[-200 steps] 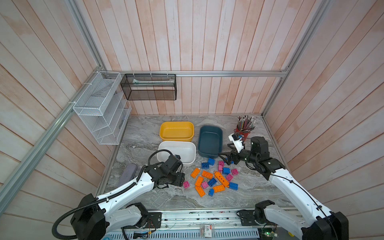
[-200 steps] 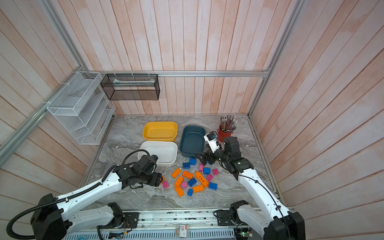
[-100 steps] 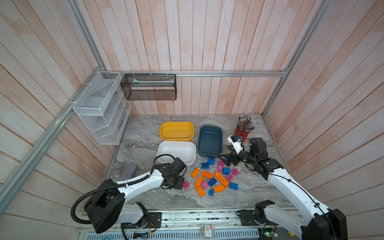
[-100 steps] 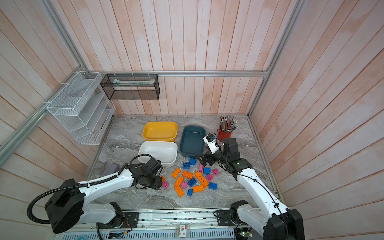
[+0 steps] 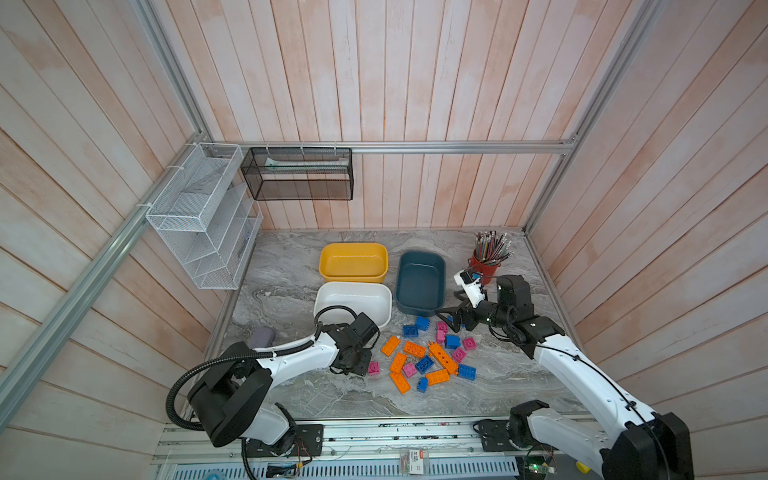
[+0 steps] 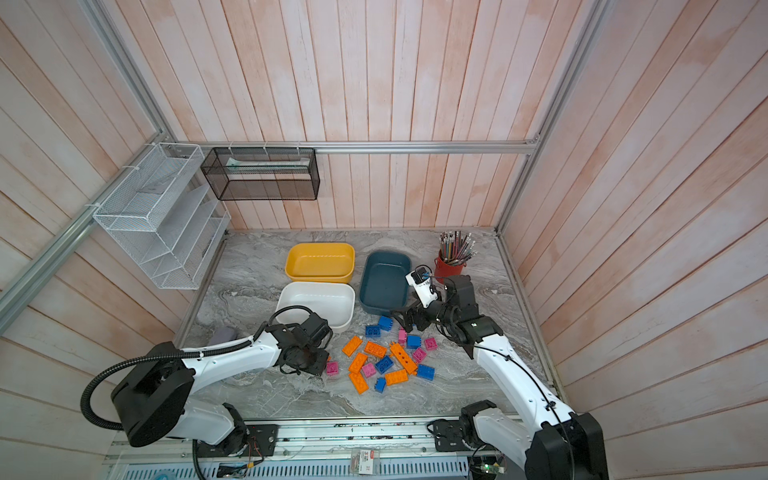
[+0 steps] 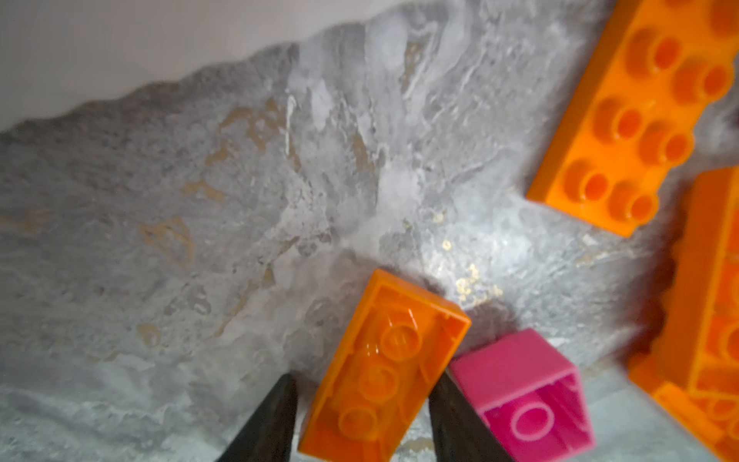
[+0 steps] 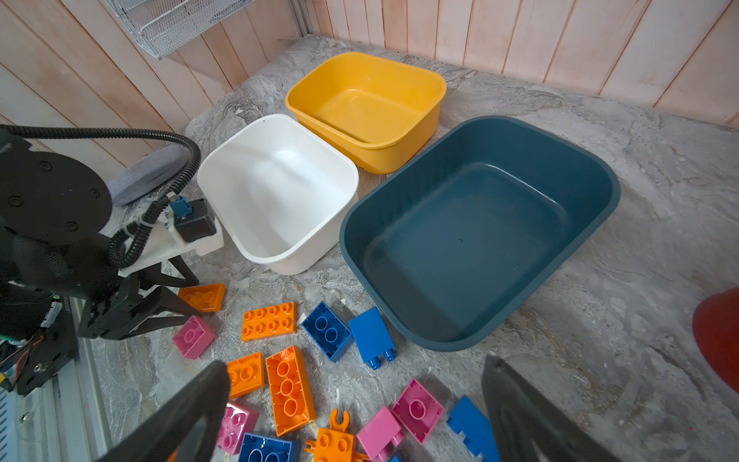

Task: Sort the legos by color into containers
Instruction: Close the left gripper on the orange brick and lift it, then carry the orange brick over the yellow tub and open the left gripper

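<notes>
An orange brick lies upside down on the marble between the fingers of my left gripper. One finger touches it and a small gap shows at the other, so the gripper is open. A pink brick leans against the touching finger. In both top views the left gripper is low at the left end of the legos. My right gripper hangs wide open and empty over pink and blue bricks. The yellow, white and teal containers are empty.
A red pencil cup stands right of the teal tub, behind my right wrist. A grey pad lies by the left wall. White and black mesh baskets hang on the walls. The white tub is close behind my left wrist.
My left gripper has come down to the orange brick, and its jaws have narrowed round it. The right arm has barely moved and stays wide open.
</notes>
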